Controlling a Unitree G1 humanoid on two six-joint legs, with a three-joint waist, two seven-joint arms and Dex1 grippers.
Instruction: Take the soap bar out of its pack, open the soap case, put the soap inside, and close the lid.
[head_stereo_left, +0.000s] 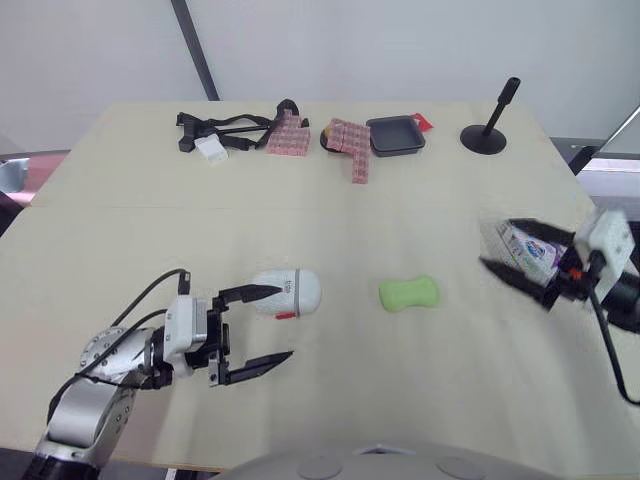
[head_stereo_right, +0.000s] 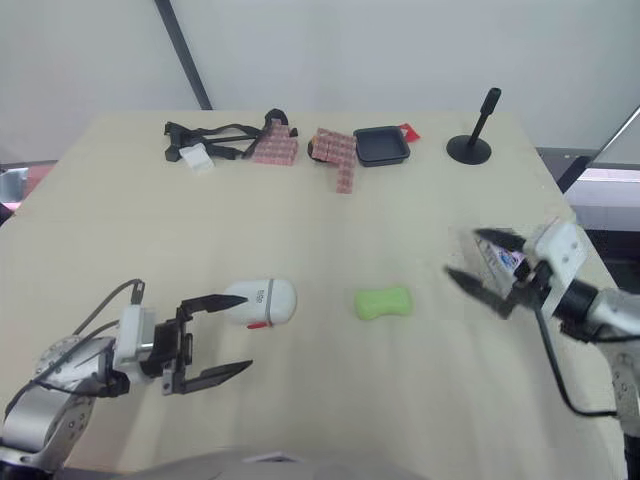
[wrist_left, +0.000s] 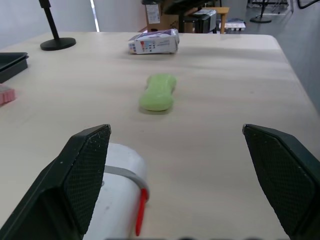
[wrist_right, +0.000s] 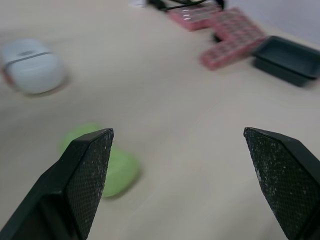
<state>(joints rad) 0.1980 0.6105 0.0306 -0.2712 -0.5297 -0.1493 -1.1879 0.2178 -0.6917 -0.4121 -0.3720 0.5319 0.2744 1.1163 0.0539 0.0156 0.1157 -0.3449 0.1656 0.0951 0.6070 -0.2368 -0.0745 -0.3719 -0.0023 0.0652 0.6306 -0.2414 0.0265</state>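
Table (head_stereo_left: 120, 230): pale wood, carrying all items below.

Soap bar (head_stereo_left: 409, 293): green, waisted, unwrapped; lies bare on the table near its middle, between the two end effectors and touched by neither.

Soap case (head_stereo_left: 288, 291): white, rounded, red catch on its side; lid down; lies just left of the soap bar.

Soap pack (head_stereo_left: 528, 250): small printed carton; lies at the table's right side, well apart from the soap bar.

Left end effector (head_stereo_left: 283, 322): fingers spread wide, holding nothing; one finger (wrist_left: 82, 175) is right against the soap case, contact cannot be told.

Right end effector (head_stereo_left: 497, 243): fingers spread wide, nothing held between them in the right wrist view; sits at the soap pack, pointing toward the soap bar.

Far edge of the table: black tray (head_stereo_left: 396, 134); pink blocks (head_stereo_left: 350, 145); black stand (head_stereo_left: 488, 132); black strap (head_stereo_left: 222, 128).
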